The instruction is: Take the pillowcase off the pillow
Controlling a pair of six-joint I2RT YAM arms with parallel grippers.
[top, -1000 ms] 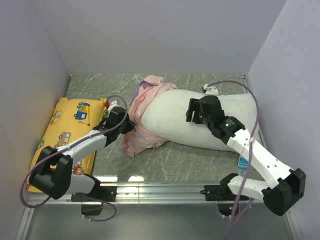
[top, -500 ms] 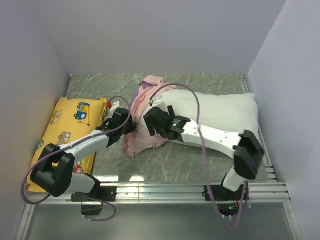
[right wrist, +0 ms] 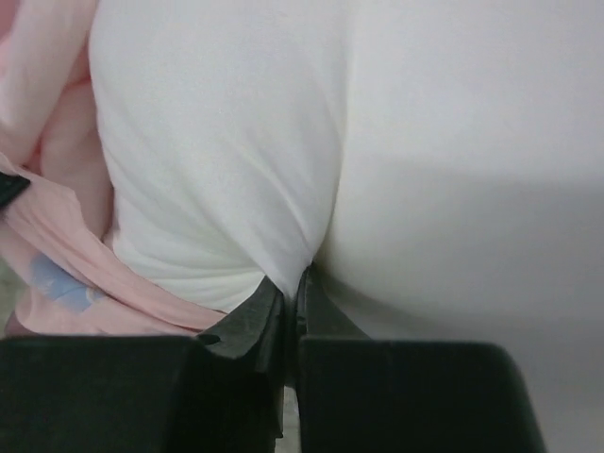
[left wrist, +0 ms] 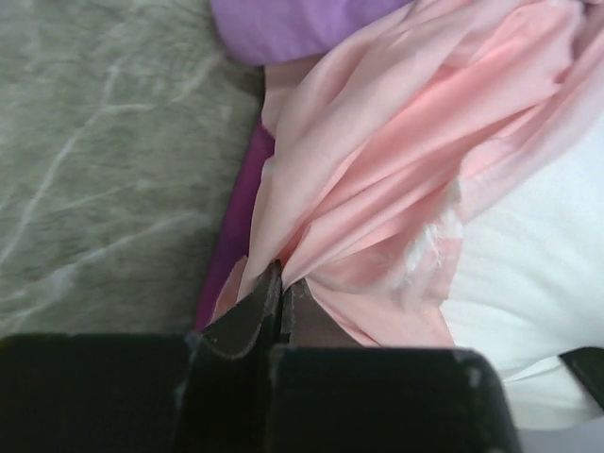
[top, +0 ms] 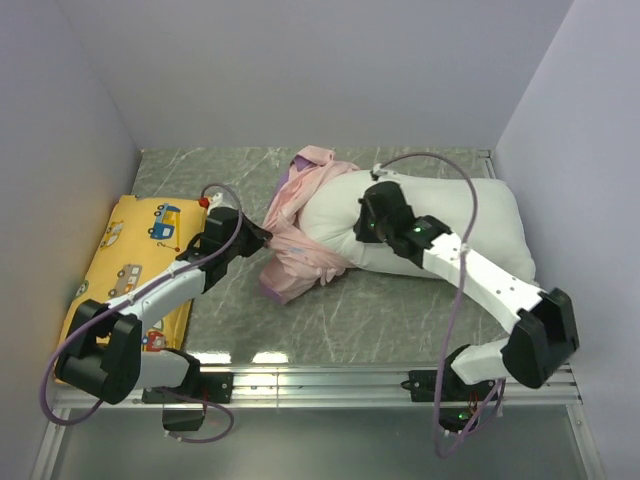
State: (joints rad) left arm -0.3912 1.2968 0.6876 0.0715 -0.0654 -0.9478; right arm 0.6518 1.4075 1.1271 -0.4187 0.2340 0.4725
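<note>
At the near edge of the table (top: pixel 380 310), the two arm bases are bolted to a metal rail (top: pixel 330 378). A yellow cushion (top: pixel 135 255) printed with vehicles lies at the left, alongside the left arm and apart from the other things.

Farther in, the left gripper (top: pixel 262 237) is closed on a fold of the pillowcase (top: pixel 298 232). In the left wrist view its fingers (left wrist: pixel 255 316) are pressed together with pale pink cloth pinched between the tips. The gathered cloth fans out from the tips toward the pillow (top: pixel 460 220). A strip of the purple outer side is seen just beside and beyond the tips, against the table.

The pillowcase is bunched around the left end of the pillow. Most of the pillow is bared and lies across the middle and right of the table.

The right gripper (top: pixel 368 222) is set on the pillow just right of the bunched cloth. In the right wrist view its fingers (right wrist: pixel 250 321) are drawn narrow on a small ridge of the white pillow cover. The pink cloth is seen to their left, close by but outside the grip.

At the far end, a rumpled edge of the pillowcase is raised near the back of the table.
</note>
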